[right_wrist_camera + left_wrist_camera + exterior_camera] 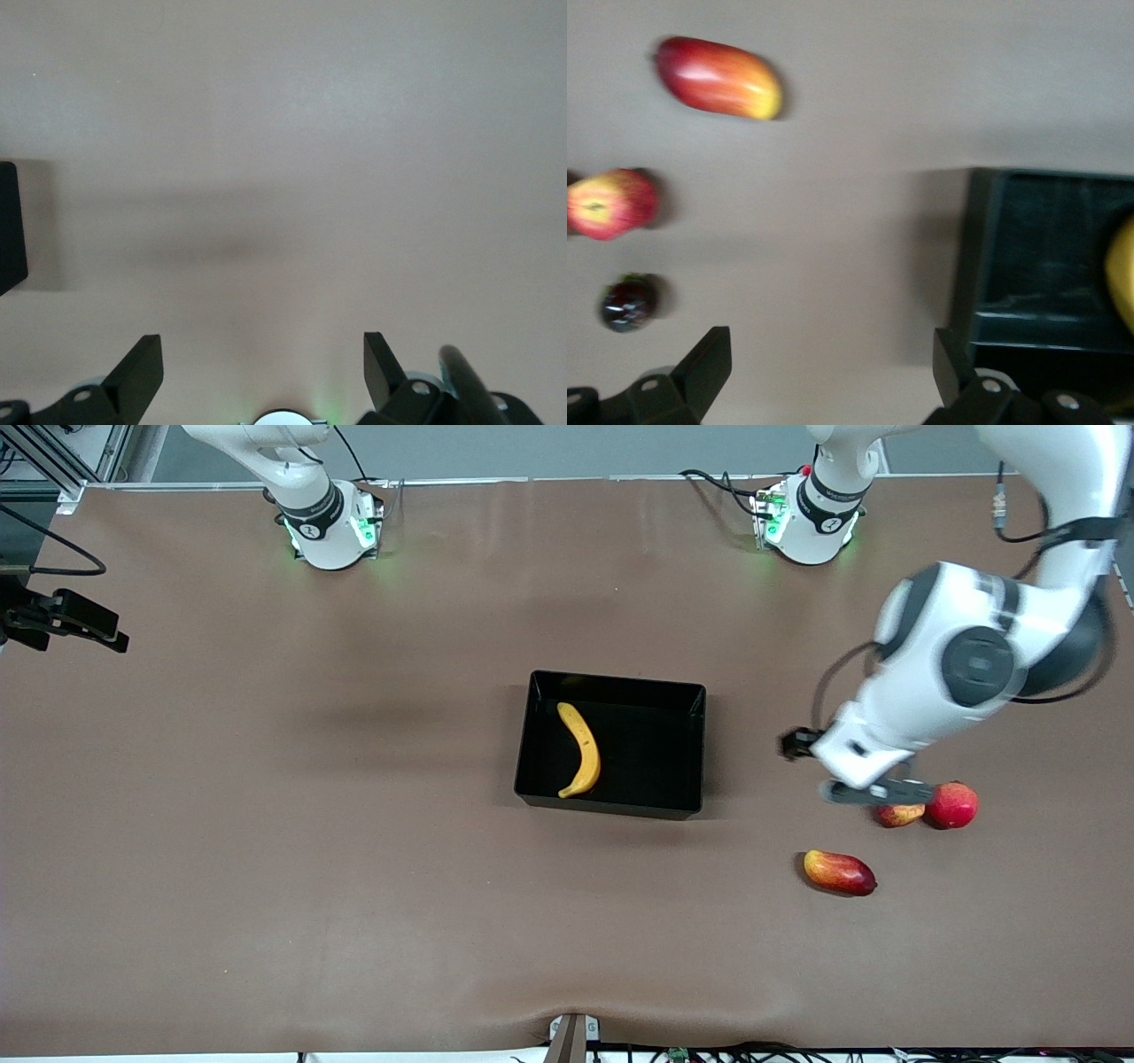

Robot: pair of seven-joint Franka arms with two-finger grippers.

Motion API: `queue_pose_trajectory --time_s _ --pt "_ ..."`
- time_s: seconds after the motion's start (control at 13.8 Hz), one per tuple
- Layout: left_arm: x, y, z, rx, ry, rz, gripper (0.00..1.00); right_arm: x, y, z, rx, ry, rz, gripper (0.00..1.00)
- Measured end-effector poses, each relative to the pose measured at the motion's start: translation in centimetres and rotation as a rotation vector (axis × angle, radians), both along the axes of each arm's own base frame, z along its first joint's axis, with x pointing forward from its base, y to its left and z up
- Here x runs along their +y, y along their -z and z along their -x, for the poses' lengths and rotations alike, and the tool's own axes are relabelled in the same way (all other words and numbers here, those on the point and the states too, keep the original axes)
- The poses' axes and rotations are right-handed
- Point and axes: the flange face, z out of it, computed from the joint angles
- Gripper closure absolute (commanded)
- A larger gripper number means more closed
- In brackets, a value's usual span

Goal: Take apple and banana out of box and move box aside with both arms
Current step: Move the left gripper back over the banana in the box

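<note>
The apple [899, 815] lay out on the tabletop toward the left arm's end, touching or just beside a plain red fruit [952, 805], so that step looked done. The banana [580, 750] was still in the box [687, 726], which sat mid-tabletop, not yet moved; both steps remained.

The left gripper [864, 790] hung over bare tabletop between the apple and the box with its jaws spread and empty. The right gripper [263, 372], at the left edge of the front view, showed spread, empty jaws over bare tabletop; that arm waited.

The front view hid part of the apple behind the left gripper; the left wrist view showed it whole [609, 204], with a mango-like fruit [719, 77] and a small dark round thing [627, 302] the front view did not show.
</note>
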Motion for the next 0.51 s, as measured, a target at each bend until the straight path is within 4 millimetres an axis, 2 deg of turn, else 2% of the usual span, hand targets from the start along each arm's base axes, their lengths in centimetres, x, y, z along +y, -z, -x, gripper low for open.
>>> queue_pose_trajectory --time_s 0.14,0.29,0.51 --pt "-6.0 2.6 2.2 0.021 0.037 0.014 0.00 0.0 0.0 0.0 0.000 0.000 0.000 0.00" --pt "-11.9 6.1 4.9 0.045 0.030 0.022 0.00 0.0 0.0 0.0 0.000 0.000 0.000 0.00" --pt "-19.5 11.1 9.1 0.018 0.032 0.021 0.00 0.0 0.0 0.0 0.000 0.000 0.000 0.00"
